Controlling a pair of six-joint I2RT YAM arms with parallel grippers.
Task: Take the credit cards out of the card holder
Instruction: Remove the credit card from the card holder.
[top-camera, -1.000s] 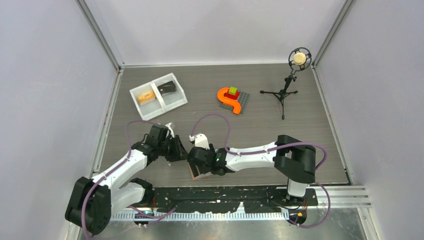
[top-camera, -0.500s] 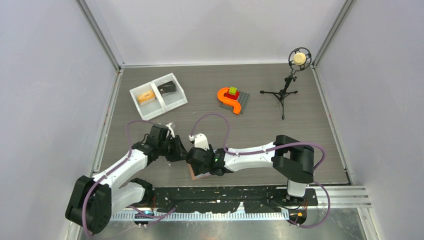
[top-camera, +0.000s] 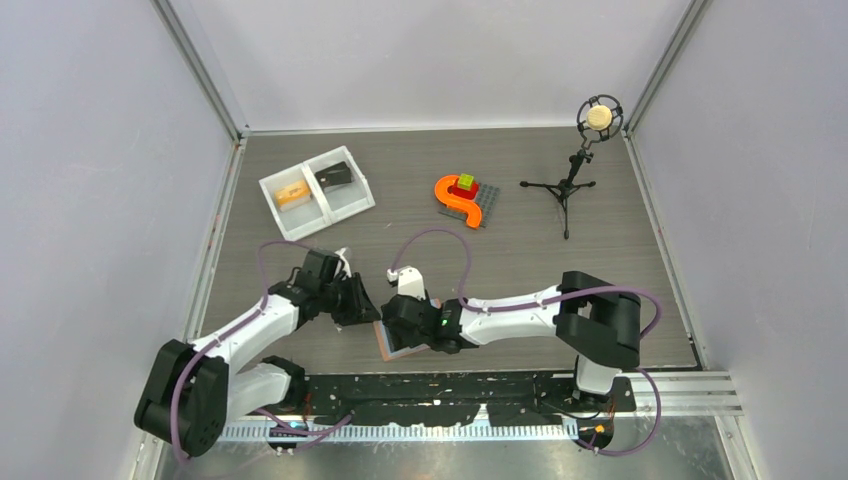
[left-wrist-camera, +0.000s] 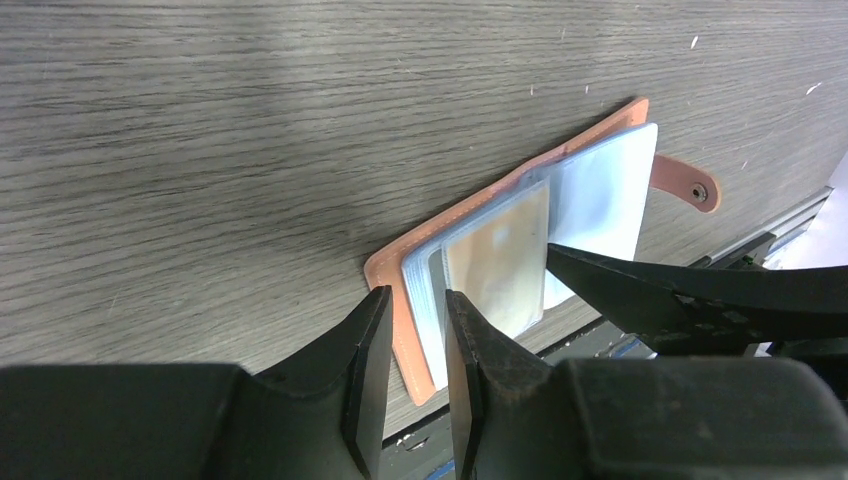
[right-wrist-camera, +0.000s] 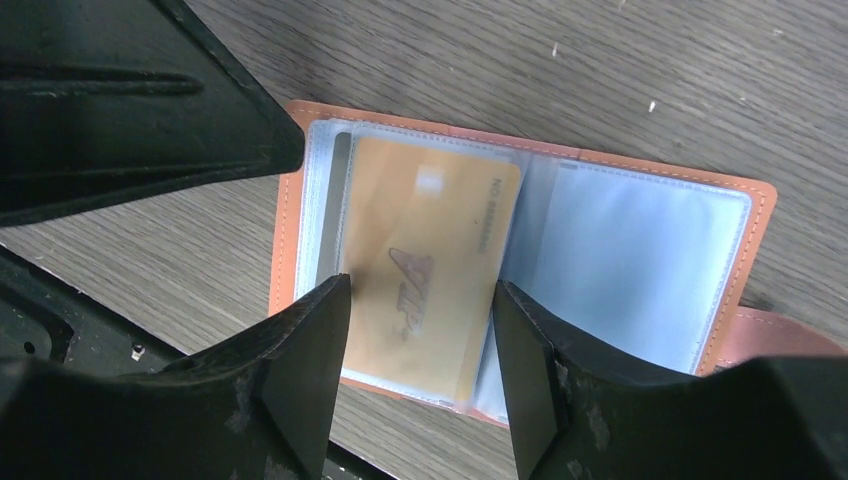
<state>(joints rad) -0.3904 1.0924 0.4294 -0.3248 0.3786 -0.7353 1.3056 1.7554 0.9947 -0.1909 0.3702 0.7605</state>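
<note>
- card holder (right-wrist-camera: 640, 260) lies open on the table (top-camera: 520, 250) at its near edge, between the two arms. Salmon cover is down, light blue pockets are up.
- Snap tab (left-wrist-camera: 690, 185) sticks out past the holder's far side, flat on the table.
- credit card (right-wrist-camera: 430, 240) is gold-tan and sits inside a clear pocket, on the holder half nearer the left gripper. It is not pulled out.
- left gripper (left-wrist-camera: 416, 297): fingers almost together, with the holder's outer edge (cover plus a few pocket leaves) between them. It is not clamped on that edge.
- right gripper (right-wrist-camera: 420, 290): jaws spread wide, directly over the holder, one finger along each long side of the gold card. Can't tell whether the fingertips touch it.
- Far left: white tray (top-camera: 350, 200) with a tan item in one compartment and a dark item in the other.
- Far right: mic stand (top-camera: 570, 185). Tray and stand are both well apart from the holder.
</note>
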